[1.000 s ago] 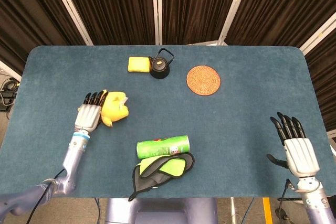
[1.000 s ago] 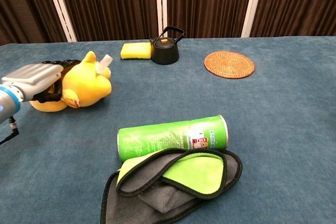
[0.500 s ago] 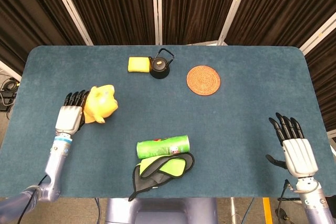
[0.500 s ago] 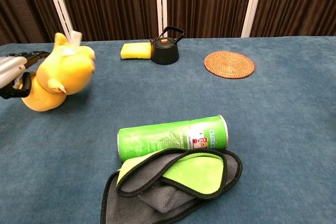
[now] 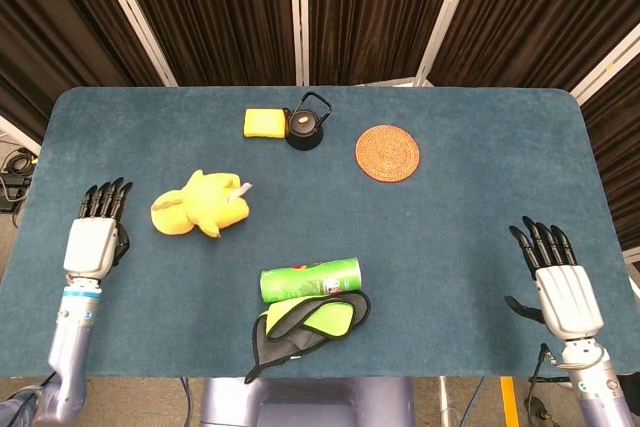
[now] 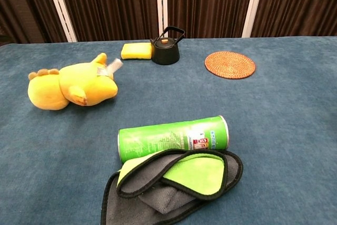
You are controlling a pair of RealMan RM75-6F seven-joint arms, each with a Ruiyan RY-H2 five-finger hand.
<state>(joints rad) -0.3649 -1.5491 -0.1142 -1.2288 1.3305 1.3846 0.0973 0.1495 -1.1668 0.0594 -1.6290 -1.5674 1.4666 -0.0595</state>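
A yellow plush toy (image 5: 200,212) (image 6: 73,85) lies on its side on the blue table, left of centre, with nothing touching it. My left hand (image 5: 96,234) hovers over the table's left edge, fingers straight and apart, holding nothing; the toy is a short way to its right. My right hand (image 5: 558,280) is at the table's right front corner, fingers spread and empty. Neither hand shows in the chest view.
A green can (image 5: 310,278) (image 6: 174,137) lies on its side near the front edge, against a grey and green cloth (image 5: 305,329) (image 6: 174,183). At the back stand a black kettle (image 5: 305,123) (image 6: 166,47), a yellow sponge (image 5: 263,122) (image 6: 136,50) and a woven coaster (image 5: 387,153) (image 6: 229,64).
My left hand was at the plush toy, then moved away from it. The toy now lies on the table and the hand has drawn back to the left edge.
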